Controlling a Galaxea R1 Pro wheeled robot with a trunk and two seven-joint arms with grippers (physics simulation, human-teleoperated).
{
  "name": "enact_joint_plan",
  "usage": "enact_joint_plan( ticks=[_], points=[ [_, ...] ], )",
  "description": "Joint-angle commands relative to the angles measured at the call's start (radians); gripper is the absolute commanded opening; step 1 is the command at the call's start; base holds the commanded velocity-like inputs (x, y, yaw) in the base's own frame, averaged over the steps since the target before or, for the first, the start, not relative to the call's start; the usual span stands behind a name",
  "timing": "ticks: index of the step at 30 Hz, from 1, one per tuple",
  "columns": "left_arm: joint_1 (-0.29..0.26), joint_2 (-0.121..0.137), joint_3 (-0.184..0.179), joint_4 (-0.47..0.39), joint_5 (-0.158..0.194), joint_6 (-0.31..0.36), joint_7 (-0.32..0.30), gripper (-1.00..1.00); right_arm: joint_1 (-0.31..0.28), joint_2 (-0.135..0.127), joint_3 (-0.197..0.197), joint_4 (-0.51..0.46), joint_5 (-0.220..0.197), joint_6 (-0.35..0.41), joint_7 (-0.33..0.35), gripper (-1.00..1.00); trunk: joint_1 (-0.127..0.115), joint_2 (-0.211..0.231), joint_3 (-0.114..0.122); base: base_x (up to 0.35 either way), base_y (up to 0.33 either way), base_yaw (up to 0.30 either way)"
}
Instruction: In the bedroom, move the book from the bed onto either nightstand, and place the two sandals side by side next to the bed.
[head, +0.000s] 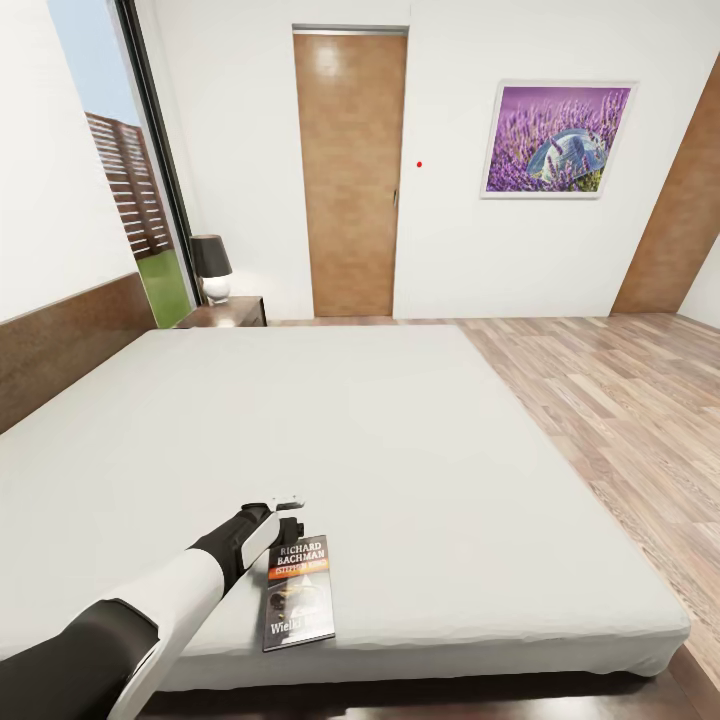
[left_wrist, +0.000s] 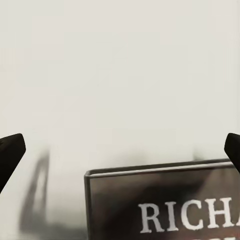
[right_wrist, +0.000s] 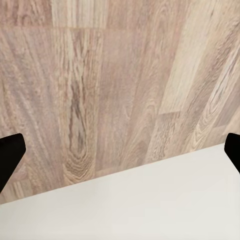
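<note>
White mattress fills your view: the book (head: 298, 592) lies flat near the bed's (head: 400, 440) six o'clock edge. Your left tool (head: 287, 517) hovers wide at its top, framing it for a grab.

The book (head: 298, 592) lies flat, cover up, near the side edge of the bed (head: 400, 450), at the near left part of the mattress. It is a thin paperback with a dark cover, an orange band and white lettering "Richard Bachman" and "Wielki". Its top edge points toward the far side of the bed. The bed is large and low, with a plain off-white mattress and a dark brown headboard. The nightstand (head: 228, 313), dark brown, stands beside the bed's far corner.
</note>
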Motion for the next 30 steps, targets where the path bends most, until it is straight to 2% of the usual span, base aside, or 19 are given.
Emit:
enact_joint_plan(
  ticks=[1, 30],
  points=[
    [0.0, 0.001, -0.008, -0.002, 0.011, 0.003, 0.008, 1.0, -0.001, 0.0, -0.008, 0.002, 0.01, -0.006, -0.003, 1.0, 0.0, 0.0, -0.001, 0.0, 0.0, 0.0],
    [0.0, 0.0, -0.008, -0.002, 0.011, 0.003, 0.008, 1.0, -0.001, 0.0, -0.008, 0.001, 0.01, -0.006, -0.003, 1.0, 0.0, 0.0, -0.001, -0.017, 0.0, 0.0]
  ],
)
